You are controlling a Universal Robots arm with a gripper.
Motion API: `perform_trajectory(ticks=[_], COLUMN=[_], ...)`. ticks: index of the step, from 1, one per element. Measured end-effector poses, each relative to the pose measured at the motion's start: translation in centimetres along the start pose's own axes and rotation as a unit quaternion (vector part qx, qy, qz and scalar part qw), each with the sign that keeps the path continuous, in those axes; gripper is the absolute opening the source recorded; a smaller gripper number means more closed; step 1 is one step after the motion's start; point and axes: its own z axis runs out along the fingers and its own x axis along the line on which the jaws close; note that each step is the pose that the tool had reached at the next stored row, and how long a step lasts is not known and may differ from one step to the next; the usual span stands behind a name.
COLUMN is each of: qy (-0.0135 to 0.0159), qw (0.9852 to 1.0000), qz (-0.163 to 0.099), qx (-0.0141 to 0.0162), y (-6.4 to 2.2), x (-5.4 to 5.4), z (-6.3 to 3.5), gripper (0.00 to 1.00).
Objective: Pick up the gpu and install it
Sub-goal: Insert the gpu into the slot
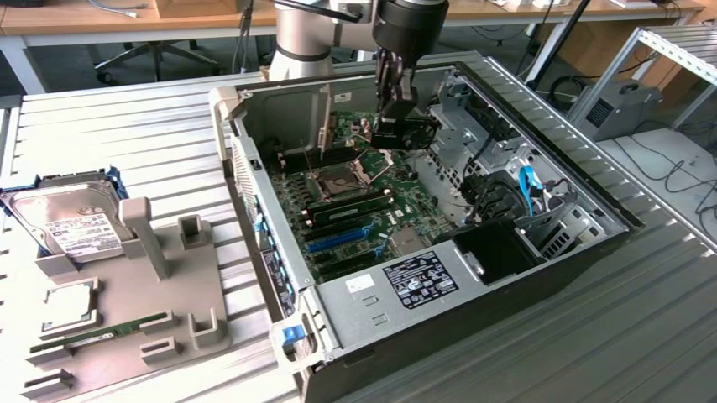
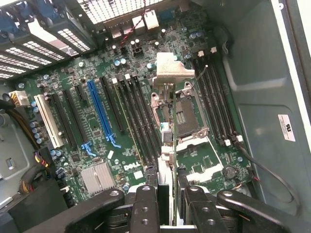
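The gpu [image 1: 405, 133] hangs edge-down above the motherboard [image 1: 375, 197]. The gripper [image 1: 392, 113] grasps it inside the open computer case [image 1: 583, 210].

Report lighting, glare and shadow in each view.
Exterior view: even room light, the slatted table bright, the case dimmer inside. Wrist view: the gpu glares at its silver bracket, the heatsink catches light, and the lower case corners lie in shadow.
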Motion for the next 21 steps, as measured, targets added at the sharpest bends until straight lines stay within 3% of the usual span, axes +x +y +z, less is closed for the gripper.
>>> perform_trajectory(ticks=[21], qy=[-0.0005], qw=[0.999], qz=[-0.045], qx=[-0.0008], y=[0.0], x=[0.0], z=[0.0], gripper=[0.26])
